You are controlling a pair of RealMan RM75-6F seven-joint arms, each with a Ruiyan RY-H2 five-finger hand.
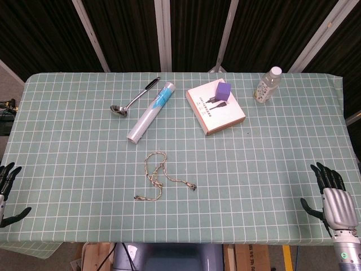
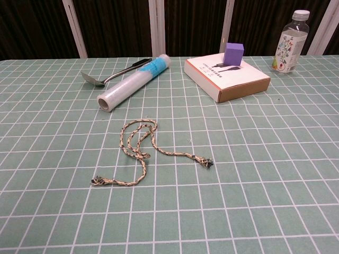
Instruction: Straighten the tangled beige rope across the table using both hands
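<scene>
The beige rope (image 1: 156, 175) lies tangled in loops on the green checked tablecloth, just left of the table's middle and toward the front; the chest view shows the rope (image 2: 142, 152) with both frayed ends free. My left hand (image 1: 8, 192) hovers at the table's front left corner, fingers spread, holding nothing. At the front right corner hovers my right hand (image 1: 333, 197), also spread and empty. Both hands are far from the rope. Neither hand appears in the chest view.
Behind the rope lie a clear film roll (image 1: 151, 111) with a blue label and a metal spoon (image 1: 133, 98). A flat box (image 1: 215, 107) with a purple cube (image 1: 223, 91) on it sits back right, and a small bottle (image 1: 267, 85) stands beyond it.
</scene>
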